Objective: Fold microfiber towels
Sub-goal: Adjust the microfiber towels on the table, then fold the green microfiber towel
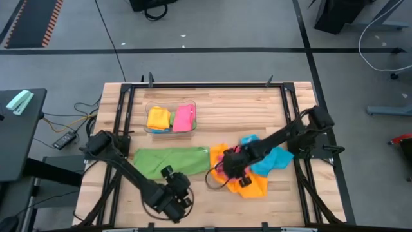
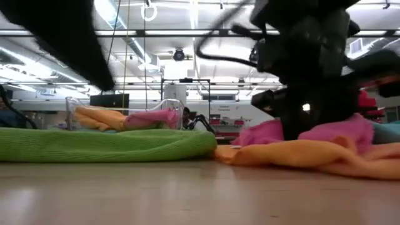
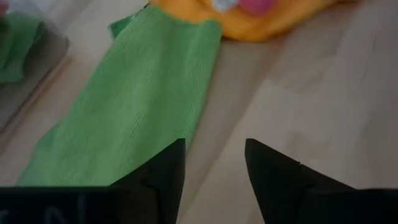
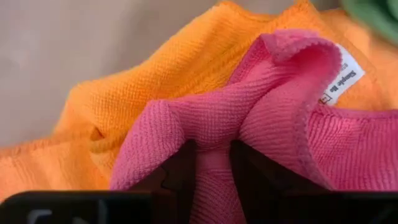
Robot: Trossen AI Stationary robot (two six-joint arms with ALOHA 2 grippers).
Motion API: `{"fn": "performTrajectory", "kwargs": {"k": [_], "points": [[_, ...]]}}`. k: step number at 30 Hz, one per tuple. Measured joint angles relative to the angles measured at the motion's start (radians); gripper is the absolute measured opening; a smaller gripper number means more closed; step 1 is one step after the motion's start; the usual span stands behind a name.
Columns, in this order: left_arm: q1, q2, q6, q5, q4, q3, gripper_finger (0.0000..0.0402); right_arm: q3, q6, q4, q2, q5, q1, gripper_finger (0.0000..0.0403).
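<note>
The right end effector [image 4: 211, 168] is pinching a fold of the pink towel [image 4: 261, 112], which is lying bunched on the orange towel [image 4: 155, 68] (seemingly barely raised). The left end effector [image 3: 214, 165] is hovering with fingers apart, holding nothing, just beside the folded green towel [image 3: 137, 106] on the bench [image 3: 311, 93].

Wooden counter [image 1: 212, 206]: clear bin [image 1: 170, 120] upper left, green towel [image 1: 170, 161] mid-left, orange, pink, blue towel pile [image 1: 254, 183] center-right.
</note>
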Motion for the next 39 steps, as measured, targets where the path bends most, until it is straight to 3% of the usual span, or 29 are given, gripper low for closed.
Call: {"fn": "performTrajectory", "kwargs": {"k": [5,12,17,25,29,35,39], "points": [[0.082,0.037,0.1,-0.012,0.044,0.001,0.0174,-0.101,-0.034,-0.035,-0.151,0.053,-0.109,0.01],[0.197,0.087,0.226,-0.017,0.068,-0.012,0.0164,-0.173,-0.109,-0.038,-0.295,0.049,-0.261,0.0088],[0.25,0.134,0.318,0.099,0.172,-0.01,0.0158,-0.165,-0.14,-0.044,-0.371,0.041,-0.32,0.0085],[0.257,0.165,0.351,0.162,0.229,-0.008,0.014,-0.11,-0.159,-0.061,-0.521,0.03,-0.314,0.0085],[0.231,0.162,0.384,0.267,0.283,0.001,0.0126,-0.103,-0.15,-0.065,-0.547,-0.009,-0.296,0.0085],[0.155,0.145,0.443,0.431,0.414,-0.004,0.0107,-0.102,-0.09,-0.018,-0.513,-0.053,-0.236,0.0084],[0.113,0.129,0.449,0.471,0.432,-0.004,0.01,-0.103,-0.042,0.055,-0.449,-0.059,-0.156,0.0084]]}}
